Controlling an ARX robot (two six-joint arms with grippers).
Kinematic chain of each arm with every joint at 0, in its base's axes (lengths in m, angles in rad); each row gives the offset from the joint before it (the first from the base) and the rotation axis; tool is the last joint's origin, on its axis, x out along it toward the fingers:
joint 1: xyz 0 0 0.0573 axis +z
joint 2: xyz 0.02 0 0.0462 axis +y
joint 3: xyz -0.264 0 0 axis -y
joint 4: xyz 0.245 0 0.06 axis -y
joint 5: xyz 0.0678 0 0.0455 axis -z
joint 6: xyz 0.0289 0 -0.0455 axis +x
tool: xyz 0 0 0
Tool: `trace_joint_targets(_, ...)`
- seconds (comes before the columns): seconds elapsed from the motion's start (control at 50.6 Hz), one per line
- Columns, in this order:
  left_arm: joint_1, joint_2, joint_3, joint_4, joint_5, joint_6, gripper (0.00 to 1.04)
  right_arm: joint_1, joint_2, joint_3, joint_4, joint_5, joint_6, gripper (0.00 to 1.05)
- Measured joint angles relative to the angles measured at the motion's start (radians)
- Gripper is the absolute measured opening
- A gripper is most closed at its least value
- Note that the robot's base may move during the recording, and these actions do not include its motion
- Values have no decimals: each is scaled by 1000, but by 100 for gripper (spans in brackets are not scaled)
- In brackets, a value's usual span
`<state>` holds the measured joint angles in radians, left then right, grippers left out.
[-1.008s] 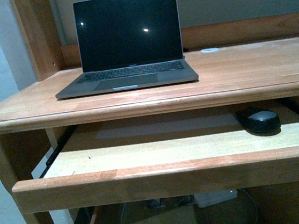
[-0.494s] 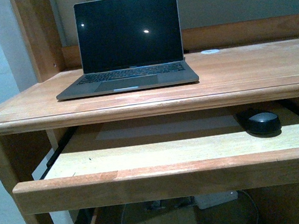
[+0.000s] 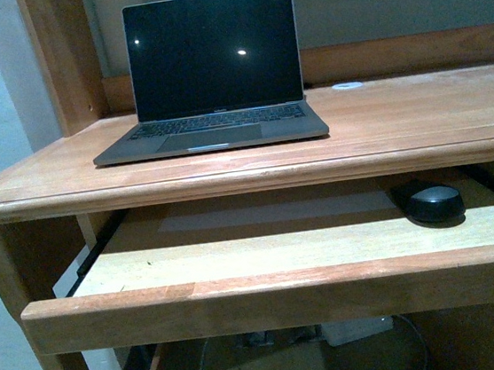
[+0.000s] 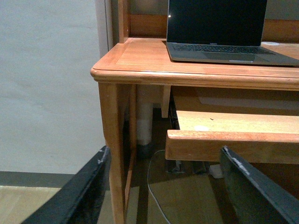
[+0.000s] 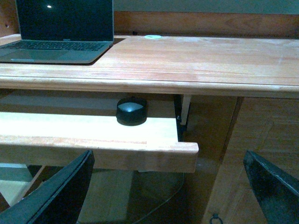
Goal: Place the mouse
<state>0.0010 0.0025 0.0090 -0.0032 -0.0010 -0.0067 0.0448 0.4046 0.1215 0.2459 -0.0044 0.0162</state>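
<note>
Sitting in front, right-wrist views: mouse (image 5: 131, 111)

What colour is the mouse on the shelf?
The mouse is black, greyish on top; front view shows it best.

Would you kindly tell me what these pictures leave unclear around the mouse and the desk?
1. Mouse: front view, rear in shadow under the desk top; whether corded, cannot tell.
2. Laptop: right wrist view, cut off by the picture's edge.
3. White box under the desk: front view, mostly hidden by the tray's front rail.
</note>
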Motion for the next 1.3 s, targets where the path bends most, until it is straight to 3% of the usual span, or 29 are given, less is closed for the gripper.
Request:
trace_joint_targets(0.099,0,0,0,0,0,0,96,82,235,106,117,25,9,98)
trace_joint_targets(0.138,0,0,0,0,0,0,100,108,301,136,151,36,13,98)
trace_joint_targets(0.336,0,0,0,0,0,0,98,176,706,330,249,77,32,98)
trace_joint_targets(0.533,0,0,0,0,0,0,98,184,1041,544,172,103,47,98)
trace_joint_targets(0.81,0,0,0,0,0,0,98,190,1244,747,84,175,51,98)
trace_joint_targets(1.304,0,0,0,0,0,0,98,172,1568,1048,-21,188,149,98)
